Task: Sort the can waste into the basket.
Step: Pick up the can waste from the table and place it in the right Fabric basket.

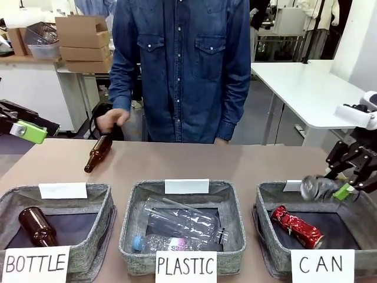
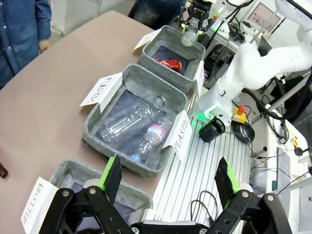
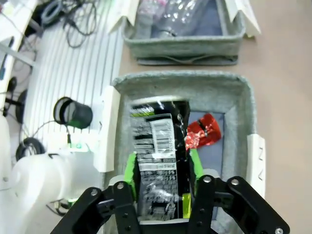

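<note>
Your right gripper (image 3: 161, 165) hangs over the basket (image 1: 268, 197) signed "CAN", at the right end of the bench (image 1: 247, 162); its jaws are open and the dark can (image 3: 158, 161) is falling from between the green pads, the can's printed label blurred in the right wrist view; from the front the same can (image 1: 317, 187) shows as a grey blur above the basket's far rim, clear of the floor. The red can (image 1: 296, 226) already lies on its side on the dark floor of that basket, crumpled; the right wrist view shows it (image 3: 204, 132) just beside and below the falling can. Your left gripper (image 2: 168, 180) is raised at the left side of the bench, near the basket signed "BOTTLE" (image 2: 68, 173); its jaws stand spread wide with nothing between them; in the front view one green pad (image 1: 28, 131) shows at the left edge. The middle basket (image 1: 132, 206), signed "PLASTIC", holds two clear plastic bottles (image 1: 179, 221) lying down, one with a blue cap; the left basket holds one brown glass bottle (image 1: 36, 226) on its side. A second brown bottle (image 1: 98, 154) lies tilted on the bare bench behind the left basket; the person's hand (image 1: 112, 121) is just above it, blurred; you cannot tell whether it touches the bottle. The person in a denim shirt (image 1: 182, 65) stands at the far side of the bench.
</note>
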`<state>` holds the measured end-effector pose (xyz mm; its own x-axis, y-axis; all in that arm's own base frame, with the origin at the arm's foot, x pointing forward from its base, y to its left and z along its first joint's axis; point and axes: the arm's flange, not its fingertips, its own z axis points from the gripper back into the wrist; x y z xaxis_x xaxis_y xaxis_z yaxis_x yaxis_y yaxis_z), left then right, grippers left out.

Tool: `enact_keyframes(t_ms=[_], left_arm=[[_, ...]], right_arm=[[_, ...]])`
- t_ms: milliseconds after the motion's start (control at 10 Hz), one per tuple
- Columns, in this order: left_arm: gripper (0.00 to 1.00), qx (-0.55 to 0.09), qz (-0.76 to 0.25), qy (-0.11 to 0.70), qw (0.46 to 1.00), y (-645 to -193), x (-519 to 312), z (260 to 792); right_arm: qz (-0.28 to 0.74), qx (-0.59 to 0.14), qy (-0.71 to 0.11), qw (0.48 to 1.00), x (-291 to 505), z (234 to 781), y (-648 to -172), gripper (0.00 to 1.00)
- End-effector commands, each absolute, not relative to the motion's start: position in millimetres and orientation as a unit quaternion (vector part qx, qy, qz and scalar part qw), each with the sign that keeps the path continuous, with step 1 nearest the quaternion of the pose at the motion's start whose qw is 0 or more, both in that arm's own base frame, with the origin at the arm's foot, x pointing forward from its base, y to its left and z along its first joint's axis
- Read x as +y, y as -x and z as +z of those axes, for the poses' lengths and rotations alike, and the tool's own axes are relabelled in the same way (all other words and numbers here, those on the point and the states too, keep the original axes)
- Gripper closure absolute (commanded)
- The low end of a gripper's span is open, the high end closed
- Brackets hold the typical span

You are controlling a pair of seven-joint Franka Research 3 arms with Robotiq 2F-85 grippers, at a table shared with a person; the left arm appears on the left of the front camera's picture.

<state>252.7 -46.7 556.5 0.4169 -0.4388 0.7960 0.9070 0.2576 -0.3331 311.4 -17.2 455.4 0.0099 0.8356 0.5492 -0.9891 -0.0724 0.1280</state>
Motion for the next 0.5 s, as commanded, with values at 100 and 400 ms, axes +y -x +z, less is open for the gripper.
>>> enact_keyframes(t_ms=[100, 400], left_arm=[[0.0, -0.296, -0.457, 0.411, 0.731, -253.8, -47.9, 557.4], [0.0, -0.296, -0.457, 0.411, 0.731, -253.8, -47.9, 557.4]], right_arm=[[0.663, -0.156, -0.243, 0.69, -14.3, 455.9, -317.6, 0.0], [0.642, -0.149, -0.261, 0.705, -10.2, 460.1, -323.4, 0.0]])
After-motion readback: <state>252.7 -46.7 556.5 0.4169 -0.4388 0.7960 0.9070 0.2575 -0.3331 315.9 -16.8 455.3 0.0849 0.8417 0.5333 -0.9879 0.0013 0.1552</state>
